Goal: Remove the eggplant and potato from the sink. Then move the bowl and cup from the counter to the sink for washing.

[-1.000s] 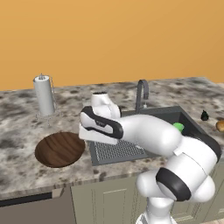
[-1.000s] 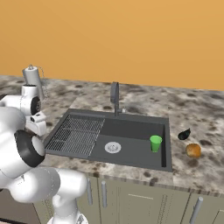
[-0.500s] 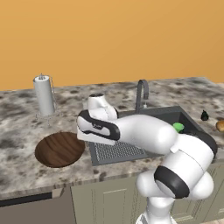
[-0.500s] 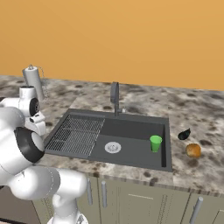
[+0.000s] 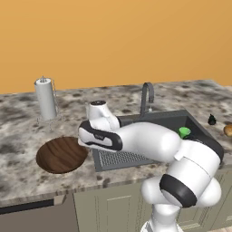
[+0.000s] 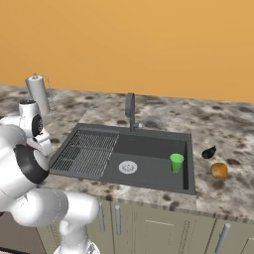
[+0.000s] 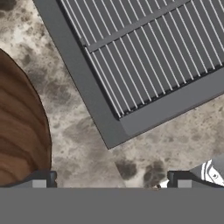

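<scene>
The dark brown wooden bowl (image 5: pixel 61 154) lies on the speckled counter (image 5: pixel 18 181) left of the sink (image 5: pixel 172 121). My gripper (image 7: pixel 111 181) is open and empty. It points down over the strip of counter (image 7: pixel 78 144) between the bowl's rim (image 7: pixel 17 131) and the sink's left corner (image 7: pixel 83 78). A green cup (image 6: pixel 176 162) stands upright in the sink basin (image 6: pixel 149 146), at its right end. The nearly black eggplant (image 6: pixel 209 152) and the orange-tan potato (image 6: pixel 219 170) rest on the counter right of the sink. They also appear as eggplant (image 5: pixel 211 120) and potato (image 5: pixel 228 130) at the far right.
A paper towel roll (image 5: pixel 45 99) on a wire stand sits at the back left. The curved grey faucet (image 6: pixel 130 110) rises behind the basin. A ribbed grid (image 6: pixel 87 151) fills the sink's left part, and the round silver drain (image 6: pixel 128 167) lies mid-basin.
My hand has drifted a little left and down, from above the sink's grid edge toward the bowl. The jaws stay open; nothing else has moved.
</scene>
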{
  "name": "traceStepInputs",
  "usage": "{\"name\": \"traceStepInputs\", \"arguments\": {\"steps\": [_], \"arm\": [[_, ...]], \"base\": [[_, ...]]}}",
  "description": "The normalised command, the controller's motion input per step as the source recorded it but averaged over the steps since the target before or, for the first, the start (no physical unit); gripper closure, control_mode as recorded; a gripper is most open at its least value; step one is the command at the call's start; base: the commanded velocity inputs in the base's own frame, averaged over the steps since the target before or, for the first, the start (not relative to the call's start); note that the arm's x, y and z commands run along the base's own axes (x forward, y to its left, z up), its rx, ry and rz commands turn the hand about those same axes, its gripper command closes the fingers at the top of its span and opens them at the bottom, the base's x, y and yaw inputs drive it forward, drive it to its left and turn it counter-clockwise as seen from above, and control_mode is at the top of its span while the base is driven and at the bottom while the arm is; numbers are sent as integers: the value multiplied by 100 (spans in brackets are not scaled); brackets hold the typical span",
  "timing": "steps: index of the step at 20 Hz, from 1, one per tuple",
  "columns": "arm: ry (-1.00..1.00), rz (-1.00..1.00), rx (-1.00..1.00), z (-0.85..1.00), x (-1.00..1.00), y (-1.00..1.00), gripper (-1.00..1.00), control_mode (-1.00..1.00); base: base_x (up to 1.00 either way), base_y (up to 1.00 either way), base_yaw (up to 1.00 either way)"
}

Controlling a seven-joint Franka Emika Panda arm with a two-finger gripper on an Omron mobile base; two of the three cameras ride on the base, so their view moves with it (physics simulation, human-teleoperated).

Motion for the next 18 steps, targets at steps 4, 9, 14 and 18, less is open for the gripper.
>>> {"name": "traceStepInputs", "arguments": {"steps": [4,9,14,18], "arm": [[0,0,0,-10,17,1,-100,-100],[0,1,1,-8,21,3,-100,-100],[0,5,3,-6,23,12,-100,-100],[0,4,2,-5,19,19,-100,-100]], "base": [[0,0,0],[0,0,0],[0,0,0],[0,0,0]]}}
